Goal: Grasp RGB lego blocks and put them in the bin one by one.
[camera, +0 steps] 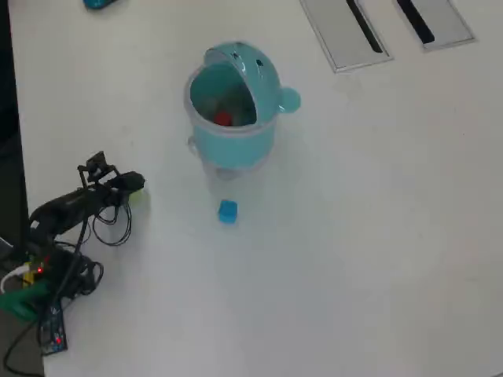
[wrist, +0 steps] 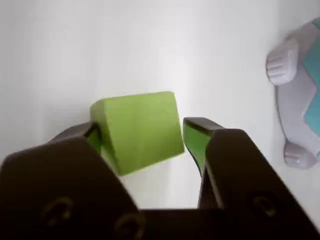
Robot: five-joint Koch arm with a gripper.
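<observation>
In the wrist view the gripper (wrist: pixel 180 137) is clamping the green block (wrist: pixel 140 130) between its jaws. The overhead view is showing the bin (camera: pixel 232 106) holding the red block (camera: pixel 223 118), the blue block (camera: pixel 227 210) lying just below, all on a white table (camera: pixel 377 236).

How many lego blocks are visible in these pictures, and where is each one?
3. The red block lies inside the bin; the blue block sits on the table before it; the green block is between the pincer jaws.

Matt green cube (wrist: pixel 137 131), glossy teal plastic bin (camera: pixel 233 102), smooth white table (camera: pixel 369 236), dark matt plastic gripper (wrist: pixel 150 137) jaws
</observation>
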